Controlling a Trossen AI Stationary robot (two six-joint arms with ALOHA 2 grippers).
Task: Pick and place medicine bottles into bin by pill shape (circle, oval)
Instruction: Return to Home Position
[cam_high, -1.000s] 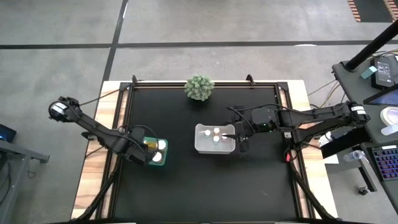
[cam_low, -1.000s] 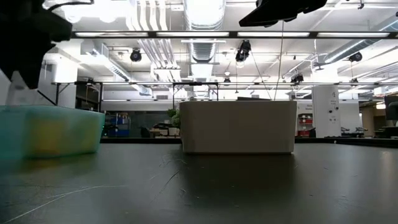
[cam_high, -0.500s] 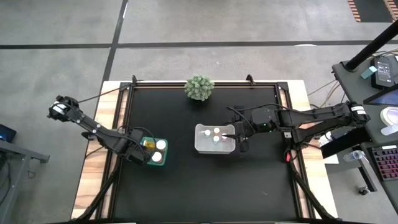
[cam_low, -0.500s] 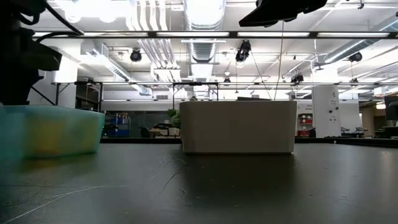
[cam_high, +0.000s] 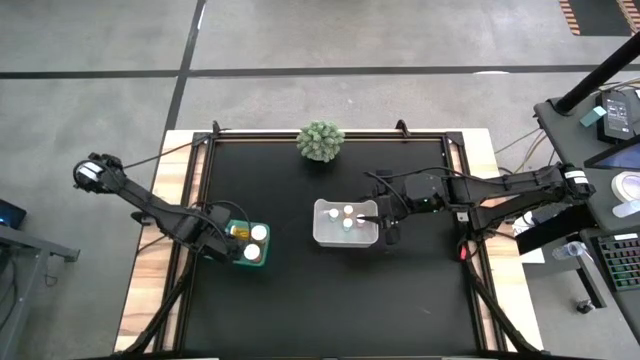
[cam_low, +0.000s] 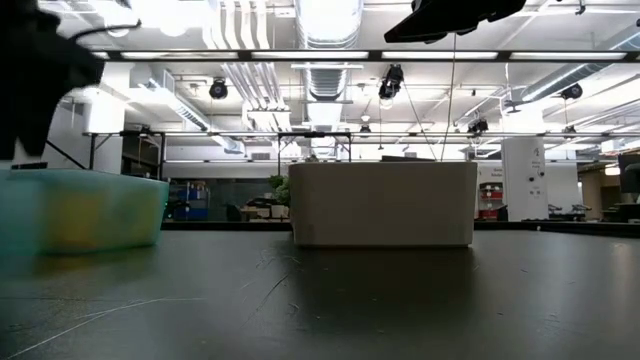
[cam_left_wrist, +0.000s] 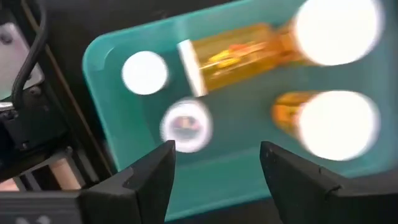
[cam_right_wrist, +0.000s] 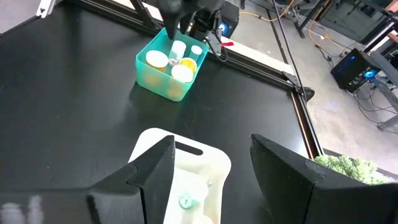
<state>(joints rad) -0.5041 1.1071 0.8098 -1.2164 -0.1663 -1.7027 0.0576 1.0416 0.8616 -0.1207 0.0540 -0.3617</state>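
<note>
The medicine bottles (cam_high: 258, 233) are split between two bins. In the teal bin (cam_high: 236, 262) on the left half of the table (cam_high: 300, 310), the left wrist view shows an amber bottle (cam_left_wrist: 236, 46) lying on its side, two more amber ones (cam_left_wrist: 339, 124) with their white caps up, and two small white-topped ones beside them. A few white-capped bottles (cam_high: 348, 212) stand in the white bin (cam_high: 322, 236) near the table's middle. The left gripper (cam_high: 215, 240) hangs over the teal bin's left edge, fingers (cam_left_wrist: 149, 180) spread apart with nothing between them. The right gripper (cam_high: 388, 222) sits just right of the white bin, above its rim, its fingers (cam_right_wrist: 286, 168) also parted and empty. A spiky green plant (cam_high: 320, 141) stands at the far edge, well apart from both bins.
</note>
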